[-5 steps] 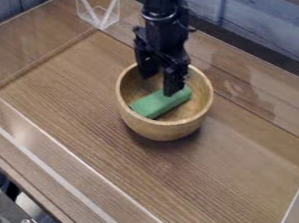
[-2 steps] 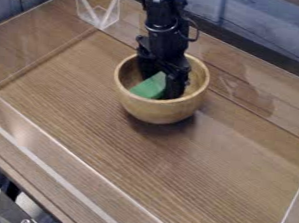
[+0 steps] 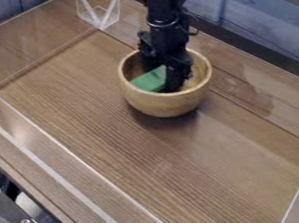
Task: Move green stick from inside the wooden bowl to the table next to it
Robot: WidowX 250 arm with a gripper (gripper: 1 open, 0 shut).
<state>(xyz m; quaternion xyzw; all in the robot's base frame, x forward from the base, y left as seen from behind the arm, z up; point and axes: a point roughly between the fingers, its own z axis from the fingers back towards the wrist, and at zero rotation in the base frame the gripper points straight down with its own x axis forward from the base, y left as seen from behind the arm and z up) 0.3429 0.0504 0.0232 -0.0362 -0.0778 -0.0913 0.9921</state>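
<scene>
As a black robot arm (image 3: 161,6) reaches in from the far side of the table (image 3: 103,134), its gripper (image 3: 175,78) dips into a round wooden bowl (image 3: 161,106) in the camera view. Dark fingers hang down past the far rim and into the hollow, over the right-hand part of a green stick (image 3: 150,80) as the camera sees it. The jaws stand apart, low at the stick, though the dark parts crowd the spot and whether they pinch it cannot be told from this angle. The green stick is inside the wooden bowl, within its walls, its near left portion bright against the pale wood and the rest covered by the gripper.

The bowl, light tan and thick-walled, sits on the brown wood-grain tabletop, toward the far part of the surface from the camera. Bare wood stretches to its left and right and across the foreground. Beyond the bowl and to its left, a clear plastic piece (image 3: 98,14) catches the light near the far edge, close to the arm. Black cables (image 3: 0,180) lie beyond the table's edge at the lower left corner of the view.
</scene>
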